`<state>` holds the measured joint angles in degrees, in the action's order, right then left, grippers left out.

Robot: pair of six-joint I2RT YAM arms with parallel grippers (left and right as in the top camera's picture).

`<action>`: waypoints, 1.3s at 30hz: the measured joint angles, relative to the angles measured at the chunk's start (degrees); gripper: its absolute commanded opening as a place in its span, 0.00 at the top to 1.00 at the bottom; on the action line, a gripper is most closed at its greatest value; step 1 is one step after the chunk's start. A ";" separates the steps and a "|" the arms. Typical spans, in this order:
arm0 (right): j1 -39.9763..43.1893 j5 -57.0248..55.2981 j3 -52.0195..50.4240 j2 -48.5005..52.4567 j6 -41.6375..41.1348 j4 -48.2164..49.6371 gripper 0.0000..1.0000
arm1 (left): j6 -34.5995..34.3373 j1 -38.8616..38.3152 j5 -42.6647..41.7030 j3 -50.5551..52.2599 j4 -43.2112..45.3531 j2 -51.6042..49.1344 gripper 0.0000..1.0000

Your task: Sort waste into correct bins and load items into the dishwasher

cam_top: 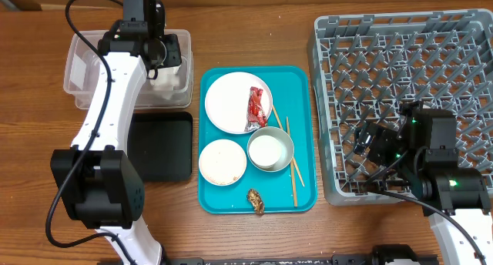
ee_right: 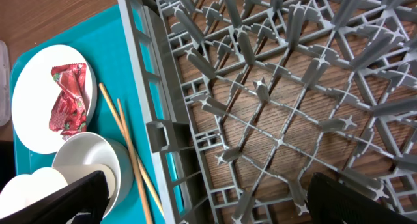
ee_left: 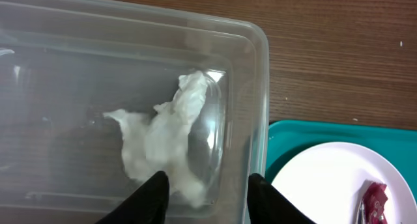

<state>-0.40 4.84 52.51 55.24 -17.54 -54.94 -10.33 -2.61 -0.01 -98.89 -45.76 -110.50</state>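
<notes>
Left pincer [ee_left: 208, 183] hangs open over the crumpled white napkin [ee_left: 163, 139] lying in the clear tub [ee_left: 259, 87]; right pincer [ee_right: 208, 185] gapes wide above the grey dish rack [ee_right: 159, 136].

Desk [cam_top: 231, 34]: one, brown wood-grain top, matte. The grain runs left to right, and the top fills nearly the whole overhead view. In the left wrist view the same wood shows fine, close streaks and a few pale specks.

Rail [cam_top: 254, 259]: one, black, along the desk's near edge, cut off by the frame.

Light: even, from above, with soft shadows on the wood.
</notes>
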 measured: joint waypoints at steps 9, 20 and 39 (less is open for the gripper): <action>0.00 0.00 0.00 0.00 0.00 0.04 0.00 | -0.15 -3.23 -8.09 0.00 -3.10 0.00 0.44; 0.00 0.02 0.00 0.00 0.00 0.02 0.00 | -0.15 -16.85 -9.53 2.97 -1.25 0.00 0.37; 0.00 0.00 0.00 0.02 0.00 0.02 0.00 | -0.46 -22.91 -7.89 23.87 13.35 0.02 0.36</action>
<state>-0.40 4.84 52.51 55.27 -17.54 -54.92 -10.79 -25.52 -7.90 -75.02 -32.40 -110.48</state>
